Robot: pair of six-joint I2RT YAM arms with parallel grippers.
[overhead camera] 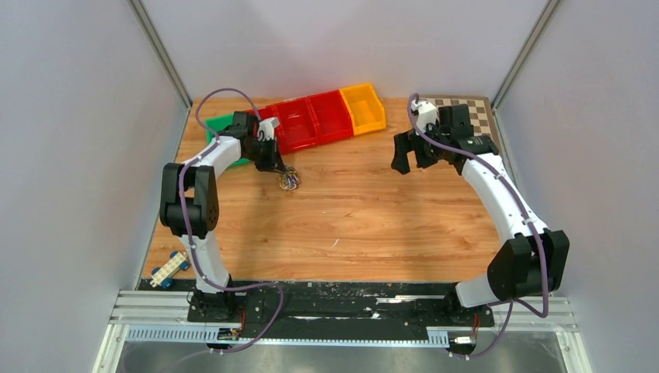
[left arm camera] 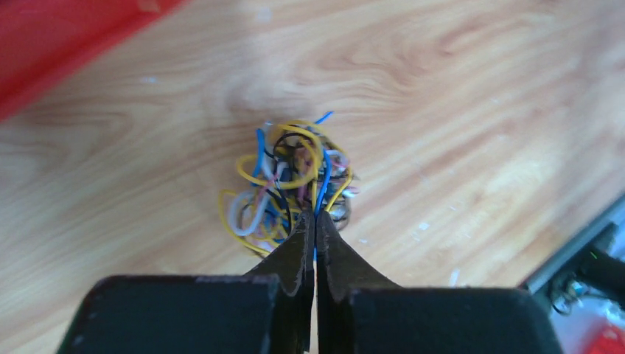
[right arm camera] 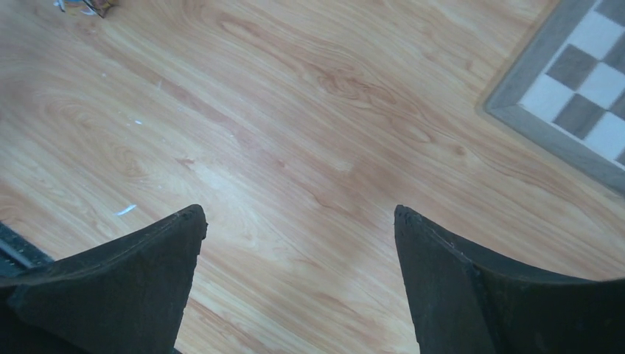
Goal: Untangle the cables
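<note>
cables [left arm camera: 287, 177]: round clump, no long axis | left gripper [left arm camera: 315, 219] seemingly pinching strand

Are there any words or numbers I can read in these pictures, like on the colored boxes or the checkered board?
None can be read.
The red bins, yellow bin and green bin: no labels show.
The checkered board: only squares, no letters or numbers.
The cables: no print shows.
The small toy car by the left arm's base: too small to read.
</note>
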